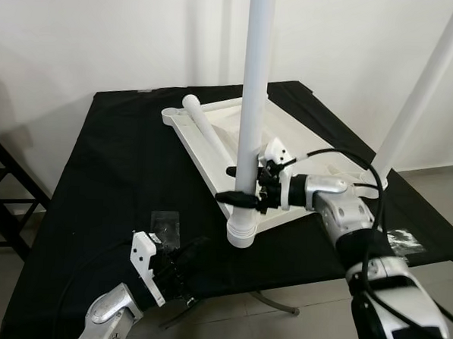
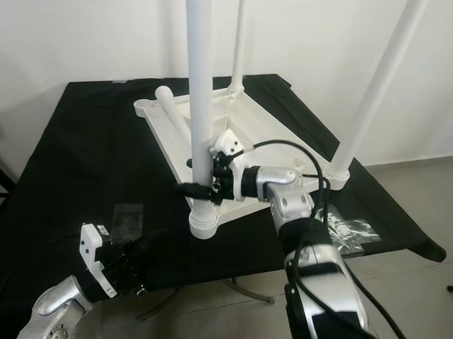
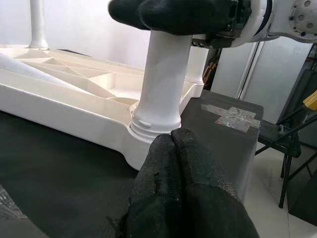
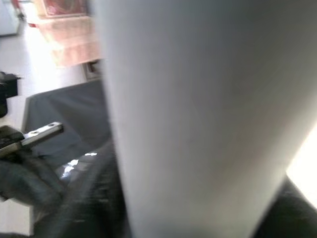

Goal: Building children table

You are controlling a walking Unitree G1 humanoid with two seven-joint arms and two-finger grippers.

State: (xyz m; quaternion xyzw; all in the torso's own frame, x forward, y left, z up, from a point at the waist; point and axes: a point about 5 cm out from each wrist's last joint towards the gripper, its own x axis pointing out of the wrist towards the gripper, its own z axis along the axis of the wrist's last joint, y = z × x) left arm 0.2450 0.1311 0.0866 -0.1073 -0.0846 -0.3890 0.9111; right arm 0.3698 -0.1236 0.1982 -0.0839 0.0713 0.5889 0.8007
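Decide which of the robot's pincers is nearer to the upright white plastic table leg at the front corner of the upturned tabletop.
Right. The right pincer is clamped around the upright white plastic table leg just above its socket. The left pincer sits lower, at the black table's front edge, apart from the leg.

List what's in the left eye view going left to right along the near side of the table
Left gripper → plastic bag → near leg → right gripper → right leg
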